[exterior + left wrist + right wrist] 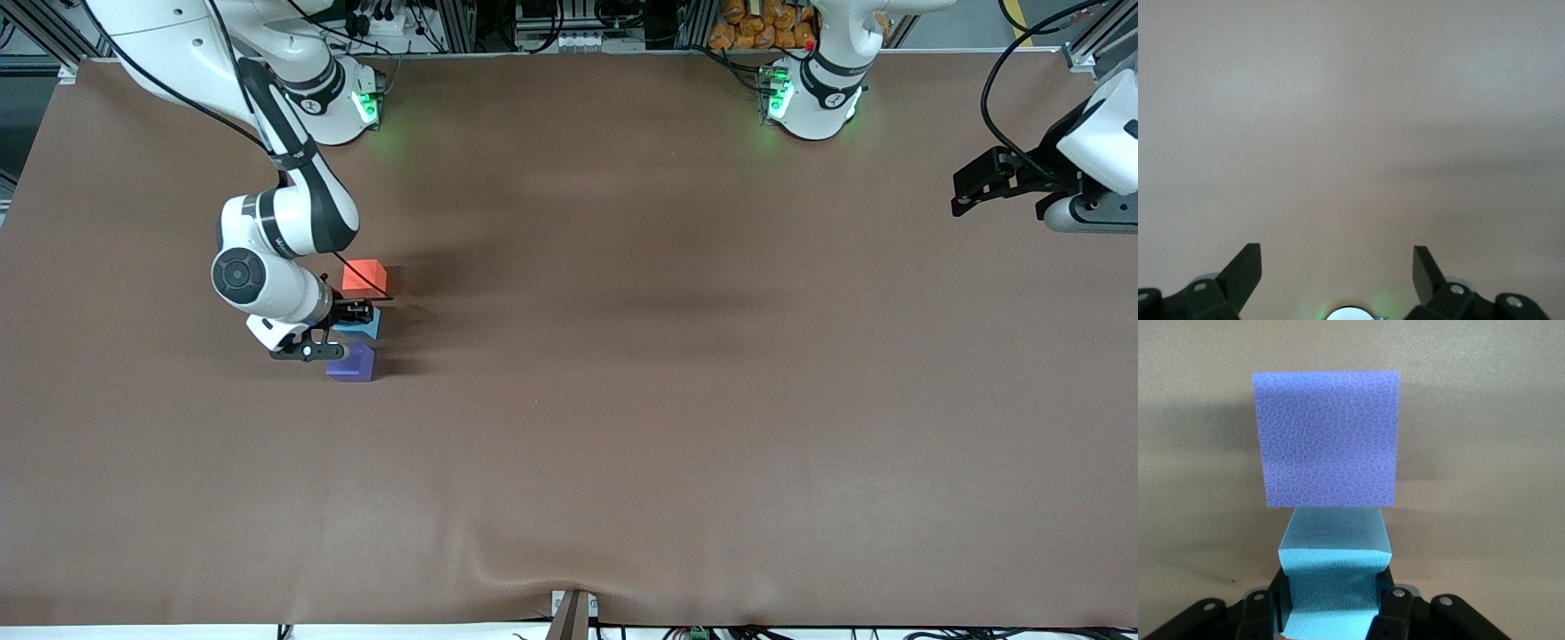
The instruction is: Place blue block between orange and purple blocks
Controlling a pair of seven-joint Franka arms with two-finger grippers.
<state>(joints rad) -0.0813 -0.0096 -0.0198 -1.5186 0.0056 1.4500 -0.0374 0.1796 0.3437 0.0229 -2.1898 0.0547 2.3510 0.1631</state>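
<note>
The orange block [363, 276] and the purple block [352, 363] sit on the brown table toward the right arm's end, the purple one nearer the front camera. My right gripper [348, 322] is shut on the sky-blue block [364, 325] and holds it low in the gap between them. In the right wrist view the fingers [1395, 613] squeeze the blue block [1331, 587], and the purple block [1327, 440] lies just past it. The orange block is hidden there. My left gripper [965, 191] waits open and empty at the left arm's end of the table, over bare table in its wrist view [1337, 273].
The brown mat [622, 400] covers the table. A small ridge in the mat lies at the edge nearest the front camera [573, 587]. The two arm bases [347, 107] [813, 102] stand along the edge farthest from the front camera.
</note>
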